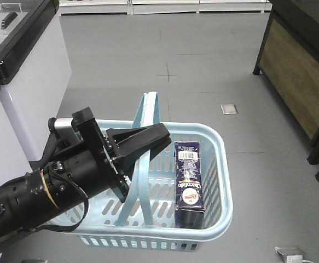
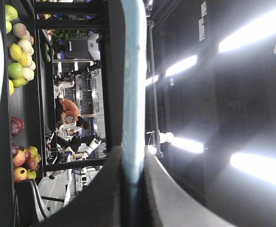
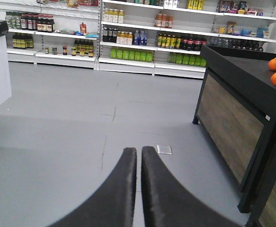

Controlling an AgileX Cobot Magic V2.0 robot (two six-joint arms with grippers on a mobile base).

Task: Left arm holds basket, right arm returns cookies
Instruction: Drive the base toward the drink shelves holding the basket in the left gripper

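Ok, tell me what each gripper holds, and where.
Left gripper clamps the basket by one hoop handle; right gripper is shut on nothing.

1. Left arm (image 1: 30, 197) comes in from the lower left and slopes up toward the right; a yellow ring bands it near the wrist; cables loop beside it.
2. Left gripper (image 1: 160, 136) points mostly right and a little forward; its fingers (image 2: 104, 194) are closed, one on each side of the handle (image 2: 134, 85), pinching it.
3. Right gripper (image 3: 138, 151) points ahead, roughly level; its fingers (image 3: 121, 194) lie side by side with only a thin slit between them, tips nearly meeting, empty; the rest of that arm is out of sight.
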